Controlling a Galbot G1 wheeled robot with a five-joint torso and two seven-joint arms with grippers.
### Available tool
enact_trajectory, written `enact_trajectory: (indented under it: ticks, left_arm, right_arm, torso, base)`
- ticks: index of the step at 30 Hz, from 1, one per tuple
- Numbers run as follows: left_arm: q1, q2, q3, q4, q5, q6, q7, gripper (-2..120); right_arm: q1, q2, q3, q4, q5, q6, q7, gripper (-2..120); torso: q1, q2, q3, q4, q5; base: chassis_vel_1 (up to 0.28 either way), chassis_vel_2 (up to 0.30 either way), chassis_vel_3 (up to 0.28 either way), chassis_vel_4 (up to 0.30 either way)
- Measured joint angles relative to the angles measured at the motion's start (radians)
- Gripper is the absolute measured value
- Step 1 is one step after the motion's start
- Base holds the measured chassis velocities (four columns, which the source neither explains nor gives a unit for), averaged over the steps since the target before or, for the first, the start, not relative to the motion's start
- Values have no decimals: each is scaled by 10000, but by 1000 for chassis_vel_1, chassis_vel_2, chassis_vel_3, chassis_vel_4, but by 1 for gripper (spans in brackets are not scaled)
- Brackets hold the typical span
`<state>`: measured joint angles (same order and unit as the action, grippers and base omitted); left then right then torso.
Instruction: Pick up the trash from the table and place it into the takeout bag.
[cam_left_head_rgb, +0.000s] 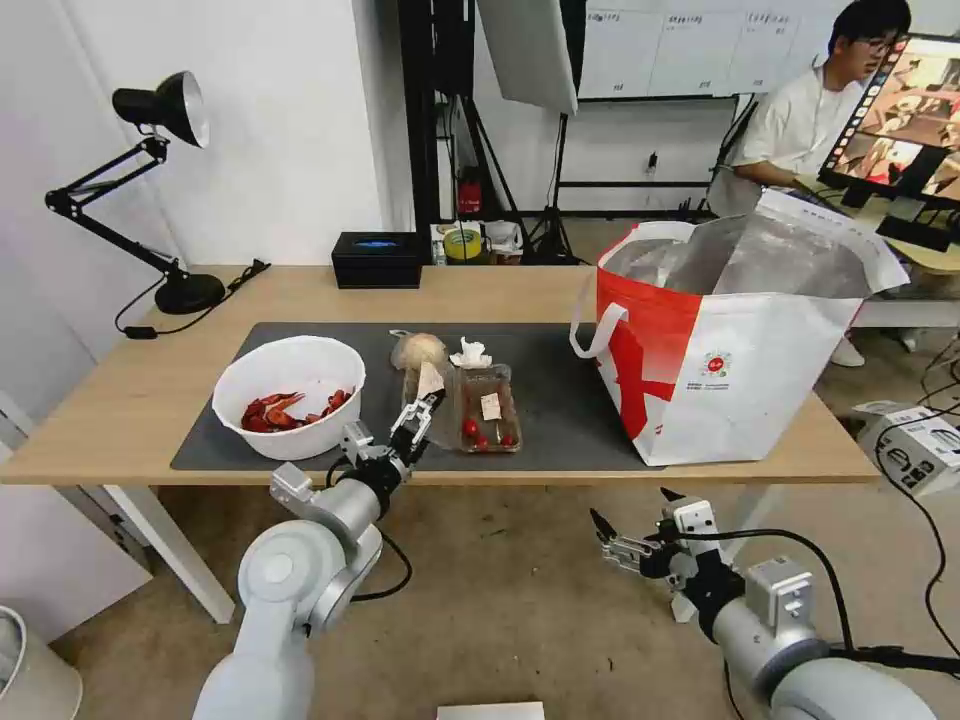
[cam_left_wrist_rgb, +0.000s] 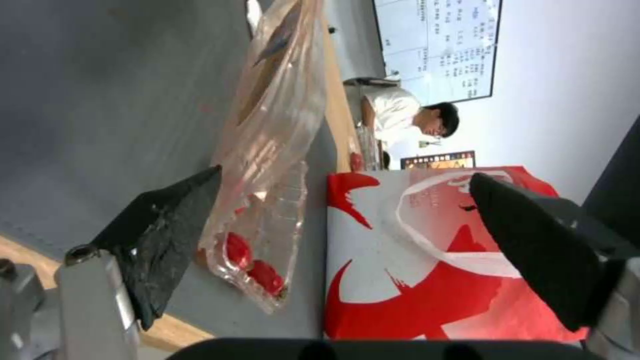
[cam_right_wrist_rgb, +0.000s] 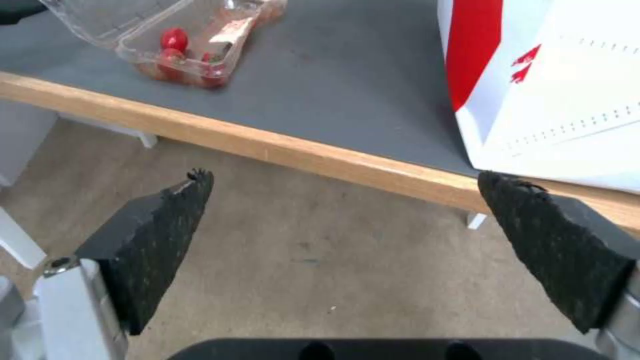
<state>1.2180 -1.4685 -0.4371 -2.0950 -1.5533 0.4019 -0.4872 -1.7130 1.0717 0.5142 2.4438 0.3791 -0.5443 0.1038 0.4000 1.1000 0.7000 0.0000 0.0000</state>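
Note:
On the table's (cam_left_head_rgb: 120, 420) dark mat (cam_left_head_rgb: 560, 400) lies the trash: a white bowl (cam_left_head_rgb: 290, 395) of red shells, a wrapped beige bun (cam_left_head_rgb: 418, 352), a crumpled tissue (cam_left_head_rgb: 470, 353) and a clear clamshell tray (cam_left_head_rgb: 487, 408) with small red fruits. My left gripper (cam_left_head_rgb: 420, 415) hovers open over the mat's front, beside the tray's (cam_left_wrist_rgb: 267, 240) left side, one finger (cam_left_wrist_rgb: 167, 235) close to it. The white and red takeout bag (cam_left_head_rgb: 740, 350) stands open at the right. My right gripper (cam_left_head_rgb: 632, 507) hangs open below the table's front edge (cam_right_wrist_rgb: 300, 150), holding nothing.
A black box (cam_left_head_rgb: 377, 259) sits at the table's back edge and a black desk lamp (cam_left_head_rgb: 150, 190) at the back left. A white box (cam_left_head_rgb: 925, 445) lies on the floor to the right. Bare floor (cam_right_wrist_rgb: 320, 260) lies under my right gripper.

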Motion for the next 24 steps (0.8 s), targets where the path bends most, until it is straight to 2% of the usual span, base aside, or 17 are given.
enact_trajectory:
  ticks: [24]
  left_arm:
    - [-677,630,-52,35,-339,-58,-170,100]
  right_arm:
    - [13,-8,34,-91,-24,10,-24,100]
  torso:
    - [0,-1,0,0,0]
  base:
    - [0,0,0,0]
